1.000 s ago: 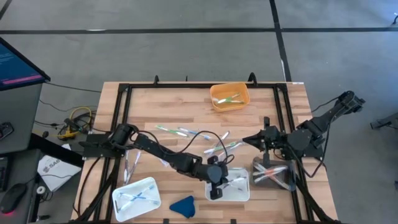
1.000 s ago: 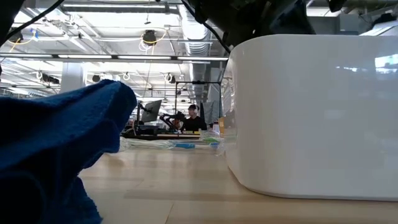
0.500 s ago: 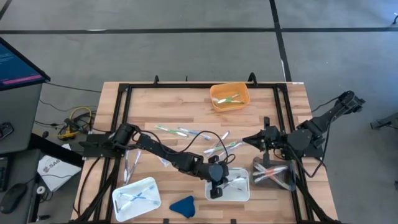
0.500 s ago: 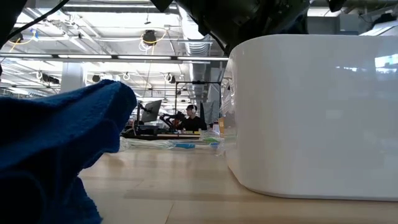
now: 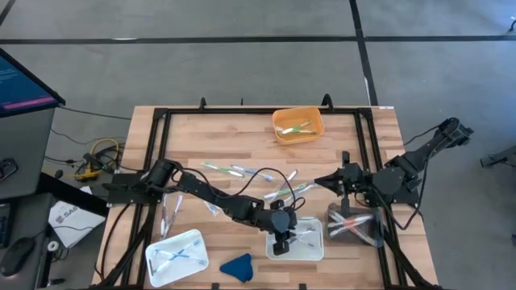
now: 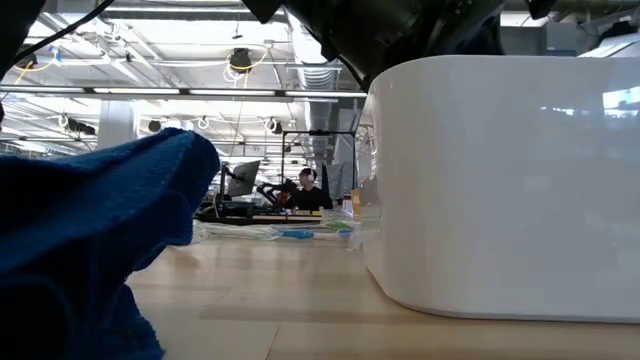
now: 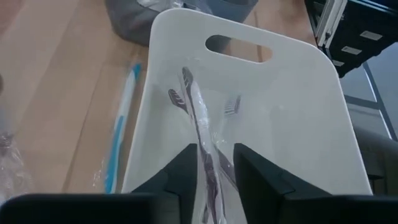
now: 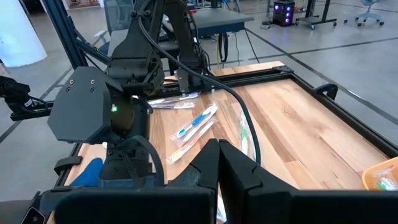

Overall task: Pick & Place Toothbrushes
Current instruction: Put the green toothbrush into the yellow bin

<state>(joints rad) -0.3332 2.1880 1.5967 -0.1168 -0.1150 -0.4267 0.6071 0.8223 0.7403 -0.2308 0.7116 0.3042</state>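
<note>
My left gripper (image 5: 280, 244) (image 7: 214, 168) hangs open over the near end of a white tray (image 5: 310, 250) (image 7: 298, 56), slanting down. A wrapped toothbrush (image 7: 198, 115) with dark accents lies flat in the tray and runs between the two fingers. I see no finger touching it. Other brush heads (image 7: 233, 104) lie beside it. My right gripper (image 5: 317, 180) (image 8: 219, 158) waits shut above the table's right side, pointing toward the middle. Loose toothbrushes (image 5: 242, 171) lie on the wood in the middle of the table.
A grey tray (image 5: 355, 225) with toothbrushes stands right of the white one. An orange bin (image 5: 297, 125) sits at the far edge and a second white tray (image 5: 176, 256) at the near left. A blue cloth lump (image 5: 236, 266) (image 6: 90, 230) lies near the front edge. A blue toothbrush (image 7: 121, 124) lies beside the tray.
</note>
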